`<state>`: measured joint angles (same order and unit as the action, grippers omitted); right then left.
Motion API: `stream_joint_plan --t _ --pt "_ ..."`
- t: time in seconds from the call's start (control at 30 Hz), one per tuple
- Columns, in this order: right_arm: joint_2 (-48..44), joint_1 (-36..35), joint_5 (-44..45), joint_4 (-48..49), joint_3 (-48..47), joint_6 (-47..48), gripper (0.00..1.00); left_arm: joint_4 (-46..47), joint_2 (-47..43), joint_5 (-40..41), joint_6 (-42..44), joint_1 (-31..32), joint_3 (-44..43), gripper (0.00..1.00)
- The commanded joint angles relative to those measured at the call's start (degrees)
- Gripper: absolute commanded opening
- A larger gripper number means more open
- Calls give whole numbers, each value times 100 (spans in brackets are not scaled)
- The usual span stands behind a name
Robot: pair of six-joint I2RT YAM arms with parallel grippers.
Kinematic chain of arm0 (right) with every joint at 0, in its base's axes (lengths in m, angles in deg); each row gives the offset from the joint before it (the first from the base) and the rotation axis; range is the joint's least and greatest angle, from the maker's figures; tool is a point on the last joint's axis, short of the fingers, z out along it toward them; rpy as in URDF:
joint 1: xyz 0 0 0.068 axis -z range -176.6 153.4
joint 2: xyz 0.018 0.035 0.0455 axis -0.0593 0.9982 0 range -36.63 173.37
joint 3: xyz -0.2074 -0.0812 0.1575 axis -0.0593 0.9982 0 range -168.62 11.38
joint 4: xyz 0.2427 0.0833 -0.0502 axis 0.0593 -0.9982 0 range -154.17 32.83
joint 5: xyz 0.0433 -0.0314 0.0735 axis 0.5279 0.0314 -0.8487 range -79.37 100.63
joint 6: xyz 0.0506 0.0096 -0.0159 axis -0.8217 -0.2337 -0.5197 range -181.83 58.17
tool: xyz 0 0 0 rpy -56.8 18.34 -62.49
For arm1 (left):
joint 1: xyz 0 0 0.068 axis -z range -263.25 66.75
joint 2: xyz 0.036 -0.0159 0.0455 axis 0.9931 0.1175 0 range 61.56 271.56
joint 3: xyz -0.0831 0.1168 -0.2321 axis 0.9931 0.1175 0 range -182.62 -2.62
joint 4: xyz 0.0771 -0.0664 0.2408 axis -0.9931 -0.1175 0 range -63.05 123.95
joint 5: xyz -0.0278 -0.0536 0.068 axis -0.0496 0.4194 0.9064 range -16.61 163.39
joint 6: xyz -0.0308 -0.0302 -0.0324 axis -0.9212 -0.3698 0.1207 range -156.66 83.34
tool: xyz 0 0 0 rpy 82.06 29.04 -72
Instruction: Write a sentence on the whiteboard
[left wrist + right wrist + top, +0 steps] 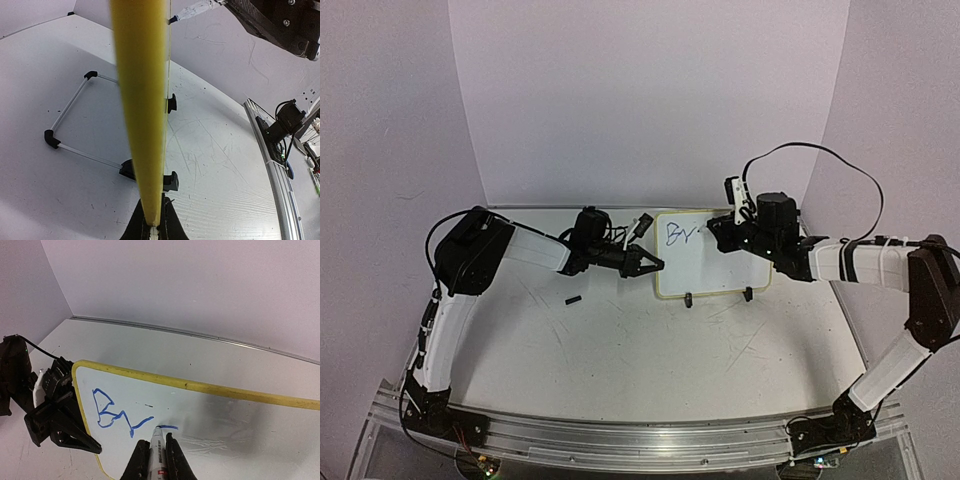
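The whiteboard stands on its two black clip feet near the back of the table. Blue marks sit in its upper left corner. My left gripper is shut on the board's left yellow rim, seen edge-on in the left wrist view. My right gripper is shut on a white marker. Its tip touches the whiteboard at the start of a short blue stroke, just right of the scrawl.
A small black cap lies on the table left of the board. A wire stand frame extends behind the board. The aluminium rail runs along the near edge. Grey walls close in the back and sides.
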<state>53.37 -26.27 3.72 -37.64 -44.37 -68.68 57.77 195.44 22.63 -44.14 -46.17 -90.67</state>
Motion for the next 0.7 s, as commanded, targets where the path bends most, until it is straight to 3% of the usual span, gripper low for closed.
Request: stream_joint_plan --t 0.0,0.67 --pt "71 -39 -11 25 -69 -96 0 -615 66 349 406 32 16 0" --pt "9 -43 100 -148 163 -167 0 -658 58 357 415 27 16 0"
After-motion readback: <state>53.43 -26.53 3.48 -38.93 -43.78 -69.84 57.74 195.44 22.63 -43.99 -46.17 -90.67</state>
